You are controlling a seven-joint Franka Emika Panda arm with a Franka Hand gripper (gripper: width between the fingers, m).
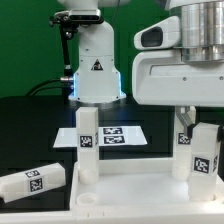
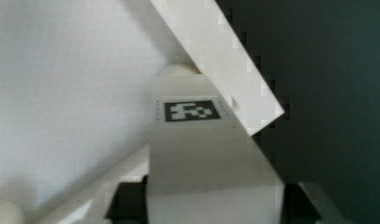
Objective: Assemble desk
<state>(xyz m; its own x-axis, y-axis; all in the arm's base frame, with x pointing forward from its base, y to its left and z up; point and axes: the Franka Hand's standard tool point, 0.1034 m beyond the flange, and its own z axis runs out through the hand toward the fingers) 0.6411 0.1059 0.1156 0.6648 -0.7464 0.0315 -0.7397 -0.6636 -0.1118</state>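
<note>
The desk top (image 1: 130,196) lies flat at the front of the exterior view. One leg (image 1: 88,140) stands upright on its left part. My gripper (image 1: 196,124) comes down over the top's right end and is shut on an upright tagged leg (image 1: 204,152). Another tagged leg (image 1: 183,140) stands close beside it, on the exterior view's left. In the wrist view the held leg (image 2: 205,160) fills the gap between my gripper's (image 2: 219,205) dark fingers (image 2: 134,200). Its tag faces the camera, over the desk top's raised rim (image 2: 213,50).
A loose leg (image 1: 30,182) lies on its side on the black table, at the exterior view's left of the desk top. The marker board (image 1: 115,134) lies behind the desk top. The robot base (image 1: 95,65) stands at the back.
</note>
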